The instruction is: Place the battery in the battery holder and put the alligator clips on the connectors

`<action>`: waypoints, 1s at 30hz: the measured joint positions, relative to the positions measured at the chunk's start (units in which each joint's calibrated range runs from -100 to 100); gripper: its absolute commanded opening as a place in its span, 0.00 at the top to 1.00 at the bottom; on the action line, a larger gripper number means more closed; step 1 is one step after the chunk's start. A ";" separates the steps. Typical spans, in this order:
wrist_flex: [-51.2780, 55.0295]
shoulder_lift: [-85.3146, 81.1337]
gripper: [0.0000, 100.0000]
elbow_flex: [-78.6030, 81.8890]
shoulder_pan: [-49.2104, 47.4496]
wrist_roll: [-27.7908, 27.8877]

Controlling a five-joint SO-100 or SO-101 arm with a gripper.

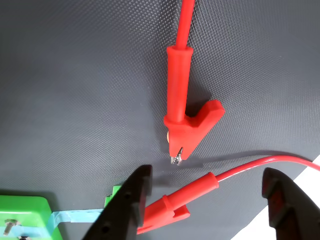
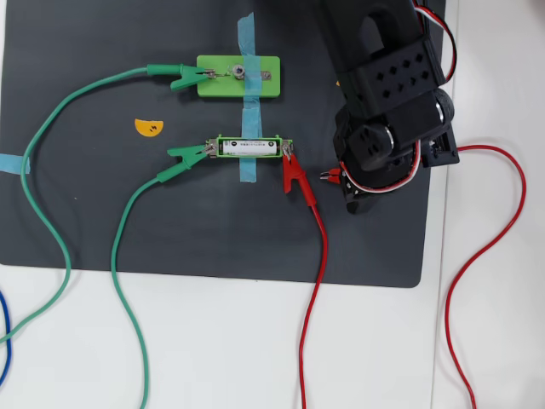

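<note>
The battery (image 2: 249, 147), a silver-white cylinder with dark lettering, lies lengthwise inside the narrow green battery holder (image 2: 223, 147) in the overhead view. A green alligator clip (image 2: 186, 155) bites the holder's left connector (image 2: 209, 149); a red alligator clip (image 2: 295, 175) bites the right one (image 2: 289, 152). Another green clip (image 2: 182, 80) grips the upper plate's tab. A second red clip (image 1: 162, 214) lies loose on its side.
</note>
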 measured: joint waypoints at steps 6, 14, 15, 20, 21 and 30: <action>0.00 0.00 0.78 0.00 -0.90 -2.43; 0.00 0.08 0.78 0.00 -0.90 -6.72; 0.00 0.08 0.78 0.00 -0.90 -7.19; 0.00 0.08 0.78 0.00 -3.25 -8.53; 0.00 0.08 0.78 0.00 -3.58 -8.99; -1.54 1.26 0.77 -0.18 -4.14 -10.80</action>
